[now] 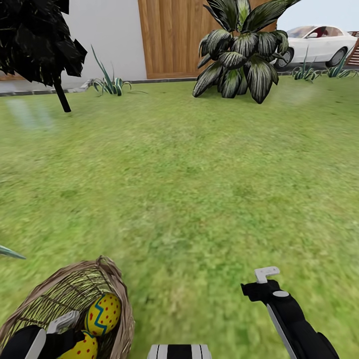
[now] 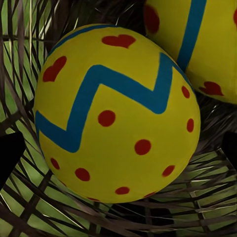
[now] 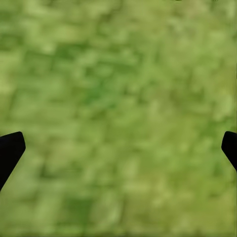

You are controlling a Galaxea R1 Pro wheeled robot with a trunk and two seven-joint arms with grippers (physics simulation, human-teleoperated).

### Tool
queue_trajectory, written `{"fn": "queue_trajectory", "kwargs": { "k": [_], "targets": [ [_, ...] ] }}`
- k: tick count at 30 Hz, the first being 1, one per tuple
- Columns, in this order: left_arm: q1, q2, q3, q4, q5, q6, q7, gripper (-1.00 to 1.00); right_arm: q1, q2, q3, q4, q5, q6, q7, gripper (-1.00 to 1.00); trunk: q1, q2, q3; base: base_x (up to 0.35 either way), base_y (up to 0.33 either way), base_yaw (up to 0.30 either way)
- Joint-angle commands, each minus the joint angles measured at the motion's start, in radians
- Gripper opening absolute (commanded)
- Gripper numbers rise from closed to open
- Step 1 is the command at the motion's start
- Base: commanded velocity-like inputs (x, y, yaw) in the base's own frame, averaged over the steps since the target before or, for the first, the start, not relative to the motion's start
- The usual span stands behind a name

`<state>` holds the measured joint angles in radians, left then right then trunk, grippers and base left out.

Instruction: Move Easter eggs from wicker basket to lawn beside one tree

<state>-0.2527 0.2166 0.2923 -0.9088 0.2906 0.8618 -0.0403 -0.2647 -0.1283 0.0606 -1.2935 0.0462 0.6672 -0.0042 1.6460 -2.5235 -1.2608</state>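
Note:
The wicker basket (image 1: 117,284) sits on the lawn (image 1: 189,189) at the lower left of the head view. Two yellow Easter eggs with blue zigzags and red dots lie in it, one egg (image 1: 103,313) above the other (image 1: 82,349). My left gripper (image 1: 67,324) reaches down into the basket. In the left wrist view it (image 2: 118,148) is open, its dark fingertips (image 2: 10,155) on either side of a large egg (image 2: 118,118). They do not touch it, and a second egg (image 2: 197,44) lies behind. My right gripper (image 1: 264,279) hangs open over bare grass (image 3: 118,98). The tree is in view at the top left of the head view.
A big striped spiky plant (image 1: 242,50) stands at the far edge of the grass before a wooden wall (image 1: 169,35). A dark leafy bush on a thin leaning stem (image 1: 62,97) is at far left. A white car (image 1: 319,42) is parked far right.

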Motion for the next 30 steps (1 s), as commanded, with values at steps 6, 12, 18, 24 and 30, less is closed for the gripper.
{"fn": "queue_trajectory", "kwargs": {
  "k": [6,12,18,24,30],
  "targets": [
    [0.000,0.000,0.002,-0.002,-0.002,0.005,-0.004,1.00,-0.001,-0.011,-0.001,0.000,0.015,0.006,0.000,1.00,0.000,0.000,-0.001,0.000,0.000,0.000],
    [0.000,0.000,0.002,-0.001,-0.002,0.005,-0.004,1.00,-0.001,-0.010,-0.001,0.002,0.014,0.004,-0.002,1.00,0.000,0.000,-0.001,0.000,0.000,0.000],
    [0.000,-0.005,0.002,-0.001,-0.004,0.005,-0.004,1.00,0.000,-0.008,-0.001,0.002,0.014,0.003,-0.002,1.00,0.000,0.000,-0.001,0.000,0.000,0.000],
    [0.000,-0.005,0.001,-0.001,-0.004,0.005,-0.003,1.00,0.000,-0.010,-0.001,0.007,0.014,0.002,0.001,1.00,0.000,0.000,-0.001,0.000,0.000,0.000],
    [0.000,-0.005,0.002,-0.001,-0.003,0.005,-0.004,1.00,-0.001,-0.009,-0.001,0.015,0.015,0.002,0.000,1.00,0.000,0.000,-0.001,0.000,0.000,0.000]
  ]
}}
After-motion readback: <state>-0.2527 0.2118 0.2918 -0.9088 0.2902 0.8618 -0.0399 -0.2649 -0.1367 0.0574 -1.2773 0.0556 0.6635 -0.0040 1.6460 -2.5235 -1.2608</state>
